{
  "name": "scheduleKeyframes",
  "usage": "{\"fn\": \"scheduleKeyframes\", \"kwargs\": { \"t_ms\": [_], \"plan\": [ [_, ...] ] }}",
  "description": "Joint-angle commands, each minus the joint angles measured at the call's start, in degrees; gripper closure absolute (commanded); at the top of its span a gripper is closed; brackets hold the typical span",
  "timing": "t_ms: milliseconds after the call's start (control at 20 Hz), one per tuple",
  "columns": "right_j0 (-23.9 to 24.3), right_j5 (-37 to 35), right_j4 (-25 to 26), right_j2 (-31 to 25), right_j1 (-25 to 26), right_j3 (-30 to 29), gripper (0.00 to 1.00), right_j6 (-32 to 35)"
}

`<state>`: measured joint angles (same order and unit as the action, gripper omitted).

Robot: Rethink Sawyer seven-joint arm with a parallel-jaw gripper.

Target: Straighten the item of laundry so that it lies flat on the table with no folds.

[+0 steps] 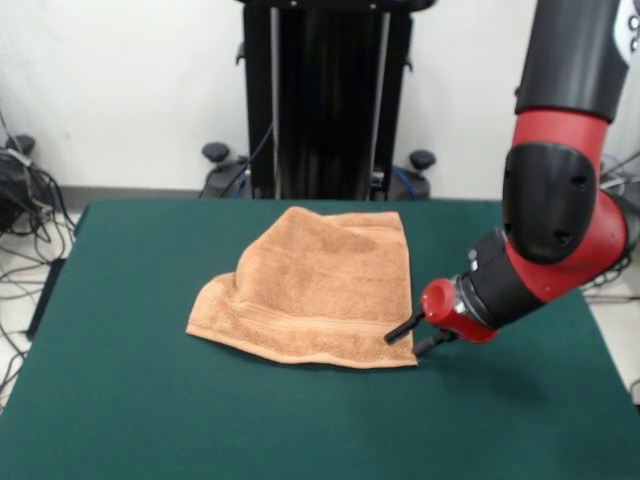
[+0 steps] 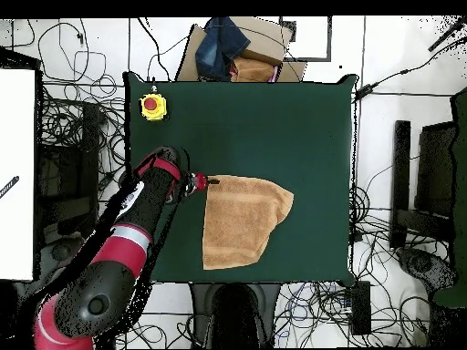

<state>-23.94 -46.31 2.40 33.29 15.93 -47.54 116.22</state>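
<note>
Towel (image 1: 318,285) first: it's the peach one sitting roughly mid-table on the green table (image 1: 120,400), a bit toward the pedestal side, and it's not flat yet. In the front view one corner looks tucked or rounded off at about 8 o'clock, and there's a soft crease up near the far edge around 1 o'clock. The woven band runs along the near hem.

Our gripper (image 1: 411,335) is right at the towel's near corner, at roughly 4 o'clock from the towel's middle. The two black fingers (image 1: 402,328) look spread a little, one lying over the hem corner and one just off it, so we'd call them released and not pinching cloth, though it's honestly close.

From the fingers the towel lies toward 10 o'clock in the front view. In the overhead view its long axis runs from the lower-left corner up toward the right-hand corner.

Hard to make out: whether the lower finger touches the felt, and how much cloth is folded under at that rounded corner. We'd guess that tuck is what's left to pull out.
</note>
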Motion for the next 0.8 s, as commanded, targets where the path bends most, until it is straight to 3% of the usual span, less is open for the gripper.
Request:
{"fn": "scheduleKeyframes", "kwargs": {
  "t_ms": [50,800],
  "plan": [
    [2.17,8.05,-2.1,-11.14,4.52,0.76,0.0,6.65],
    [4.08,13.61,0.61,-19.0,-4.21,-10.18,0.0,-0.12]
  ]
}}
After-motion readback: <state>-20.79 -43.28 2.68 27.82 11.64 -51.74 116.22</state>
